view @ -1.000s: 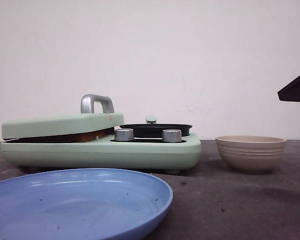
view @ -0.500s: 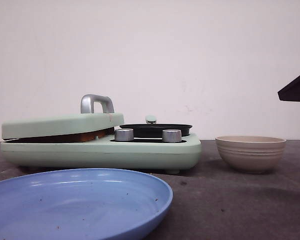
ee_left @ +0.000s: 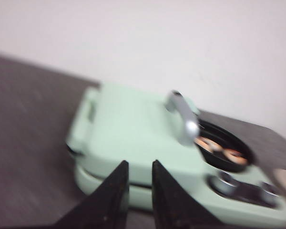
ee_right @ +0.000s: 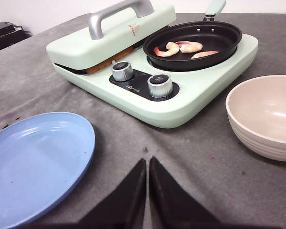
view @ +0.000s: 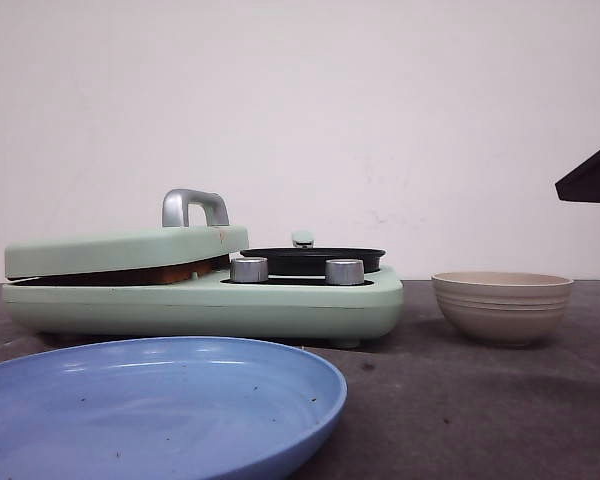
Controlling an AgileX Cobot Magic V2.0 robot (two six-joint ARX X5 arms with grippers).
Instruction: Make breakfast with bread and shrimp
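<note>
Nothing has moved: your right claw is pressed together, left claw slightly parted; shrimp lie in the round black pan.

Mint-green breakfast maker: smooth plastic-looking shell, satin sheen. Its curved lid handle & two round knobs look like brushed metal. Black round pan ahead of right gripper: dark non-stick-looking coating, slight gloss. Blue round plate: smooth, semi-gloss. Beige ribbed bowl: matt. Grey table cover: rough, cloth-like, matt.
</note>
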